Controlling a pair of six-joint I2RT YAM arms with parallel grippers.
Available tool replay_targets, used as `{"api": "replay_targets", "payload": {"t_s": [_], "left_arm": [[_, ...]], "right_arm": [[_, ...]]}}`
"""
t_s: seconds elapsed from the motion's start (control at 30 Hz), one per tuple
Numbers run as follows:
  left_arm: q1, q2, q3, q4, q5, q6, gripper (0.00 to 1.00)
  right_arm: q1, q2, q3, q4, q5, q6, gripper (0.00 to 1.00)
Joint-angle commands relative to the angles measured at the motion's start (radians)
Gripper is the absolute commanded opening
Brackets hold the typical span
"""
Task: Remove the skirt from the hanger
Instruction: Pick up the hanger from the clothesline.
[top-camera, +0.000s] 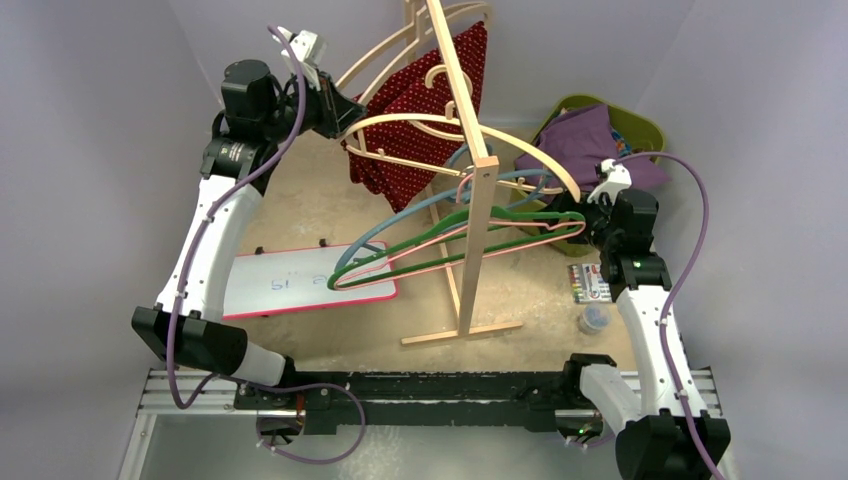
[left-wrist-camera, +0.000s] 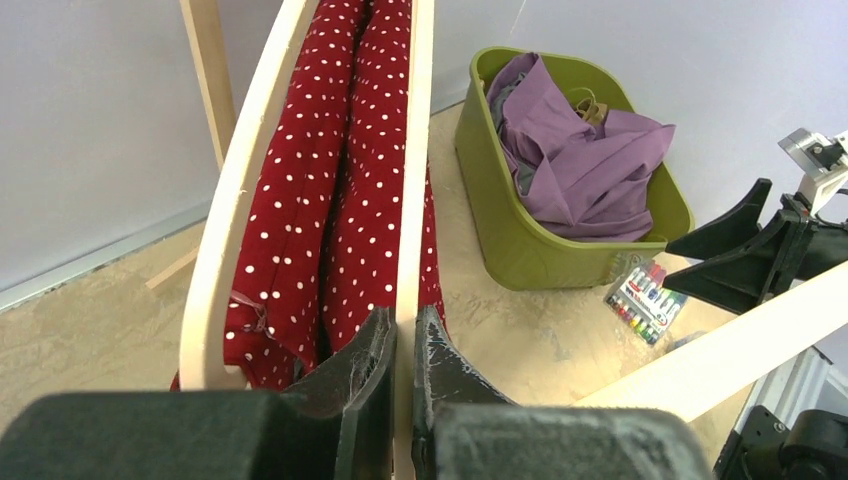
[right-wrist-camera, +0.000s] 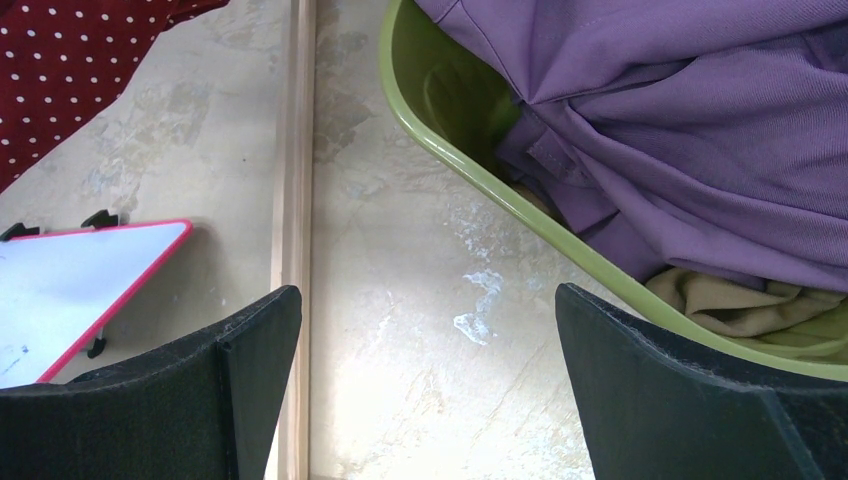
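A red skirt with white dots (top-camera: 420, 105) hangs folded over a pale wooden hanger (top-camera: 530, 150) on the wooden rack (top-camera: 470, 180). My left gripper (top-camera: 352, 113) is at the hanger's left end. In the left wrist view it (left-wrist-camera: 405, 325) is shut on the hanger's thin wooden bar (left-wrist-camera: 415, 180), and the skirt (left-wrist-camera: 330, 200) hangs just left of that bar, between the two wooden arms. My right gripper (top-camera: 577, 215) is open and empty beside the coloured hangers. In its own view it (right-wrist-camera: 428, 330) hangs over bare table, and a corner of the skirt (right-wrist-camera: 70, 60) shows.
Green, blue and pink hangers (top-camera: 450, 222) hang lower on the rack. A green basket (top-camera: 645, 125) with purple cloth (right-wrist-camera: 680, 120) stands at the back right. A marker pack (top-camera: 588, 283) and a small jar (top-camera: 594, 320) lie near the right arm. A pink-edged whiteboard (top-camera: 290, 285) lies left of the rack's base (right-wrist-camera: 295, 200).
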Motion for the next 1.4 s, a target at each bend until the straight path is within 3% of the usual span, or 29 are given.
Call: {"api": "replay_targets", "payload": {"t_s": [0.0,0.2,0.57,0.87,1.37], "left_arm": [[0.006,-0.008,0.050,0.042,0.034,-0.027,0.00],[0.003,0.008,0.120,0.076,0.114,-0.137,0.00],[-0.024,-0.011,0.175,0.195,0.081,-0.451,0.00],[-0.138,0.003,0.224,0.166,0.047,-0.463,0.00],[-0.204,0.052,0.277,0.170,0.004,-0.545,0.00]], "right_arm": [[-0.002,-0.010,-0.005,0.039,-0.005,-0.004,0.97],[-0.002,-0.006,-0.007,0.041,-0.008,-0.007,0.97],[-0.002,0.009,-0.013,0.054,-0.012,-0.007,0.97],[-0.002,0.010,-0.012,0.053,-0.017,-0.007,0.97],[-0.002,0.002,-0.015,0.052,-0.017,-0.007,0.97]]}}
